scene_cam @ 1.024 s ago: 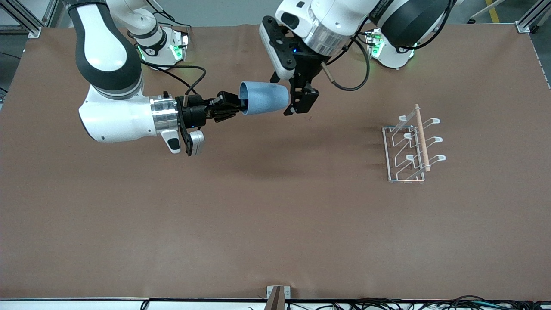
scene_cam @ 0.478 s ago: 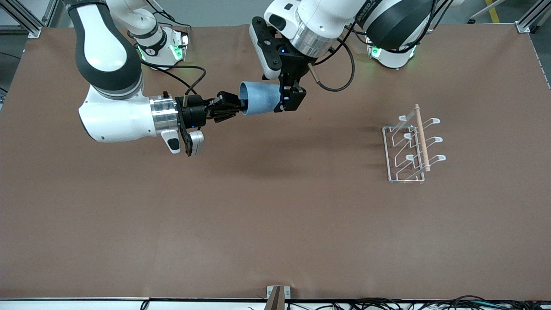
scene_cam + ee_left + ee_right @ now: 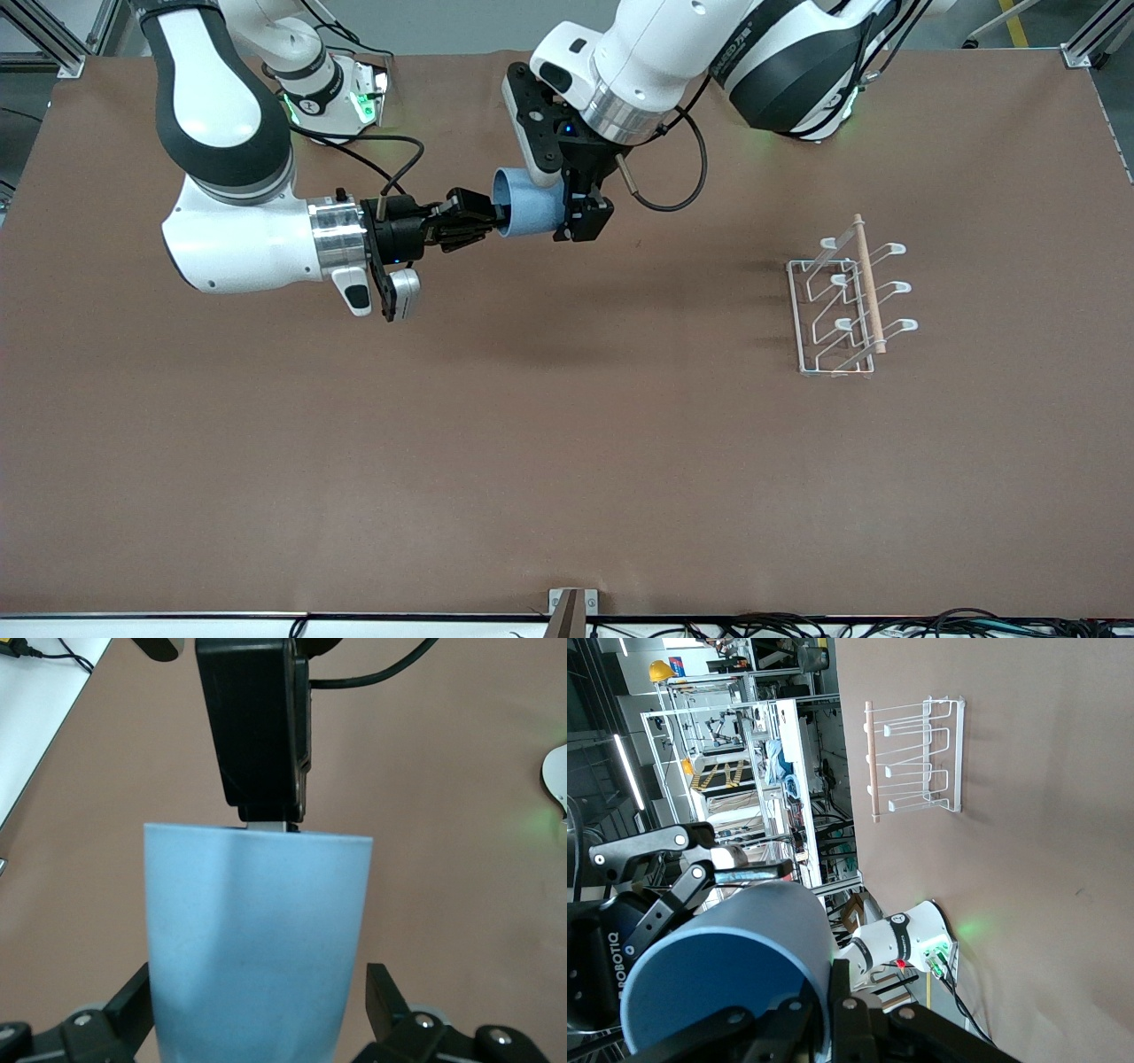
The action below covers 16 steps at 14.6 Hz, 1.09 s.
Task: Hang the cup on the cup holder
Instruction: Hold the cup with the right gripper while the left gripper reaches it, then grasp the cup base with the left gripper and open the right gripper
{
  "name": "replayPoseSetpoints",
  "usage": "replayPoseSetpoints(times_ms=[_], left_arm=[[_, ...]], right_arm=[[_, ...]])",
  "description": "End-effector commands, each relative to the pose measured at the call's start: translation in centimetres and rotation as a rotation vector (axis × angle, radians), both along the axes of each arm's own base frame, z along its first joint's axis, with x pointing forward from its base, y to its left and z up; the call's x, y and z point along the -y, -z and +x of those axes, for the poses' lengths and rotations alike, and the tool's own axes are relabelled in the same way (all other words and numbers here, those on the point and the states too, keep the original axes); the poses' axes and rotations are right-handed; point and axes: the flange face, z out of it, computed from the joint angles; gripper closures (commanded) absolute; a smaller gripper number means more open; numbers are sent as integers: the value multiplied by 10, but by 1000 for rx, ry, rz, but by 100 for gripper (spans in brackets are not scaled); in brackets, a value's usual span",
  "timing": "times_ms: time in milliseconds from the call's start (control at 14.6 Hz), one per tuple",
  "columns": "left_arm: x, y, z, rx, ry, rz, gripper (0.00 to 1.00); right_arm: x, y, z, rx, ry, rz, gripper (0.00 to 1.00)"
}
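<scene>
The light-blue cup (image 3: 530, 211) lies on its side in the air, over the middle of the table near the robots' bases. My right gripper (image 3: 493, 221) is shut on its rim (image 3: 824, 1010), one finger inside the mouth. My left gripper (image 3: 567, 214) comes down over the cup's base end and stands open. Its fingers (image 3: 383, 990) straddle the cup's body (image 3: 257, 939) with a small gap showing. The white wire cup holder (image 3: 842, 306) with its wooden rod stands on the table toward the left arm's end; the right wrist view also shows the cup holder (image 3: 921, 753).
A brown mat (image 3: 549, 443) covers the table. A black cable (image 3: 381, 151) trails from the right arm near its base. Cables run along the table edge nearest the front camera.
The left gripper has moved from past the cup's base toward the right gripper, so its fingers now sit on either side of the cup. The right arm and cup stayed still.
</scene>
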Motion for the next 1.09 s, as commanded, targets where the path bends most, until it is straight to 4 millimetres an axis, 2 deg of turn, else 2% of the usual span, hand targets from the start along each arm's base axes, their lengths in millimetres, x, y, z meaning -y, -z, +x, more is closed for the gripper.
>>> replayPoseSetpoints(times_ms=[0,137,273,341,410,683,819,1024], left_arm=[[5,1,2,14,10,7,12],[5,3,2,29,9,21,33],[4,3,3,34,9,25,47],[4,2,3,45,10,32,52],[3,2,3,56,13,41,53],[-10,-1,13,87,6,78,52],[-18,4,14,70,10,129,52],[-47,15,27,64,-5,284,52]], right_arm=[[-1,0,-2,-2,6,23,98],[-1,0,-2,-4,7,21,97],[-1,0,-2,-7,7,23,92],[0,0,-2,-11,6,23,64],[1,-1,-1,-11,7,23,1],[6,1,2,-7,21,13,0],[16,4,5,-11,37,1,0],[63,21,16,-8,65,-129,0]])
